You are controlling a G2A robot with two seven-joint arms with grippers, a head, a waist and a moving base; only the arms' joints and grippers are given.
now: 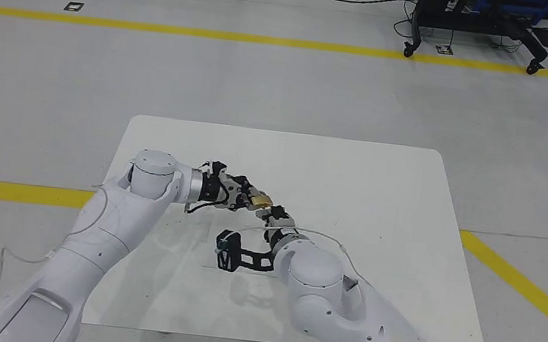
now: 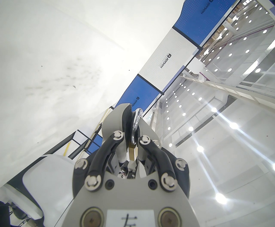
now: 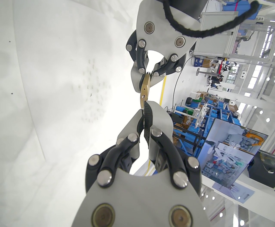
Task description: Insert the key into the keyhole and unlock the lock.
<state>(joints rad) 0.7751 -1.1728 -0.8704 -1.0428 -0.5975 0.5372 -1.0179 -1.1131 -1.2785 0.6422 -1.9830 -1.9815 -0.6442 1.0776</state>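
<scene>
Over the table (image 1: pixel 383 183), a bit toward the robot's side of its middle, the lock (image 3: pixel 144 88) hung clear of the surface, clamped in the left gripper (image 3: pixel 146 83). It had a brass body, with its narrow edge turned to the right wrist camera. The left fingers were closed on one end of the body, and the other end stuck out past the fingertips. In the left wrist view the brass sat deep between those fingers, with a silver metal part nearer the tips. Whether the shackle was open or closed could not be told.

At the lock's free end sat the right gripper (image 3: pixel 146 109), in line with the lock and facing the left gripper tip to tip. Its ribbed black pads (image 3: pixel 147 122) were pressed together, with the tips touching the end of the lock. The key (image 3: pixel 145 98) showed as a small silver bit right where the pads met the brass, the rest hidden between the pads. How far it sat in the keyhole could not be told.

Behind the lock, a black cable (image 3: pixel 193 32) looped off the left wrist.
</scene>
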